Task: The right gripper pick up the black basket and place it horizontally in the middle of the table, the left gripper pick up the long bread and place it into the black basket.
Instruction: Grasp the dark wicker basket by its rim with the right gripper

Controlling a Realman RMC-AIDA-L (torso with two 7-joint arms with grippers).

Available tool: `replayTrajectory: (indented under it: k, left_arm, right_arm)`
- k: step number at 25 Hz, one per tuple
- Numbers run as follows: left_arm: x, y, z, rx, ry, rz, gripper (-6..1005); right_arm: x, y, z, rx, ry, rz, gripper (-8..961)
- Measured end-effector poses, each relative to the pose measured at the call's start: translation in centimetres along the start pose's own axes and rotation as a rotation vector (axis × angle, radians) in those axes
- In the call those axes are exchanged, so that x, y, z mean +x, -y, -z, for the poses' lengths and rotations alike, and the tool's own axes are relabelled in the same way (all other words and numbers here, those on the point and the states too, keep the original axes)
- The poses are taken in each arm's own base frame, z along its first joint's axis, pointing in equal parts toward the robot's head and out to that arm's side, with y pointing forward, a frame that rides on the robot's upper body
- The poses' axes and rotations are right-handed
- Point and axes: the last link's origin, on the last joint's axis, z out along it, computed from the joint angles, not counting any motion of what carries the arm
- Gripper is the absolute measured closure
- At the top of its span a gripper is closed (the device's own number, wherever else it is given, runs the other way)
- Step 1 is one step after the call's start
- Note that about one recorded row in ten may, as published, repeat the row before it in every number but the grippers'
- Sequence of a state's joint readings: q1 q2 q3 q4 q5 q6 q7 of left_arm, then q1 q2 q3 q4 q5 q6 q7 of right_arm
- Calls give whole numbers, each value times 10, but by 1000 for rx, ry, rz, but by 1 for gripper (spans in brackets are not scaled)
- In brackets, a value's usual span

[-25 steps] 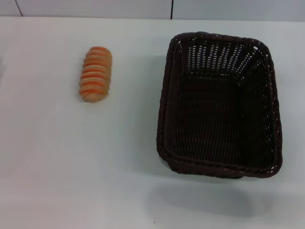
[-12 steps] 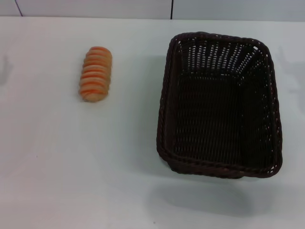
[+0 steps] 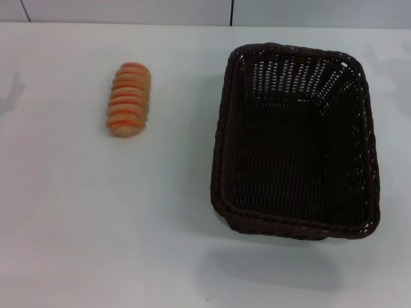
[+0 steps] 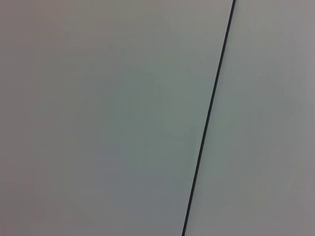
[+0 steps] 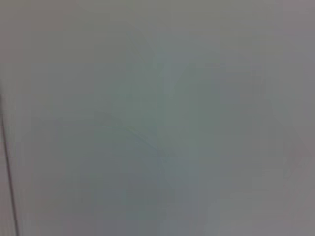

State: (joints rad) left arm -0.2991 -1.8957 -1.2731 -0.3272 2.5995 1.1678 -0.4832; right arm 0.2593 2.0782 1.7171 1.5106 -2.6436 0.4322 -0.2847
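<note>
The plain white smooth table fills the head view, its far edge meeting a pale wall. Largest on it is the black basket, a rectangular woven wicker piece, very dark, with open-weave sloping sides and a braided rim; it stands upright and empty toward the right edge, long side running from the near edge to the far one. That is not yet the crosswise, central pose the task wants, so lifting it looks like the step at hand.

Well apart, toward the far left corner, lies the long bread, a small oblong tan loaf with orange ridged stripes facing up.

Neither the right gripper nor the left gripper appears anywhere; both wrist views show only blank pale surface, so their jaws cannot be judged.
</note>
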Motion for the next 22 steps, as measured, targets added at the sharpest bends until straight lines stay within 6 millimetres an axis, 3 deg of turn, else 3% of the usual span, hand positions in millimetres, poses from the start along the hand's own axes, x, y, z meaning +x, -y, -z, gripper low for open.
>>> replayTrajectory:
  k: [9, 15, 22]
  left_arm:
    - [2, -2, -1, -7, -11, 2, 139]
    - [4, -4, -3, -15, -25, 6, 139]
    - [7, -5, -6, -22, -39, 9, 140]
  right_arm:
    - [-25, -25, 0, -35, -199, 33, 168]
    - [-23, -35, 5, -62, -327, 5, 169]
    - [-7, -41, 13, -62, -479, -69, 168]
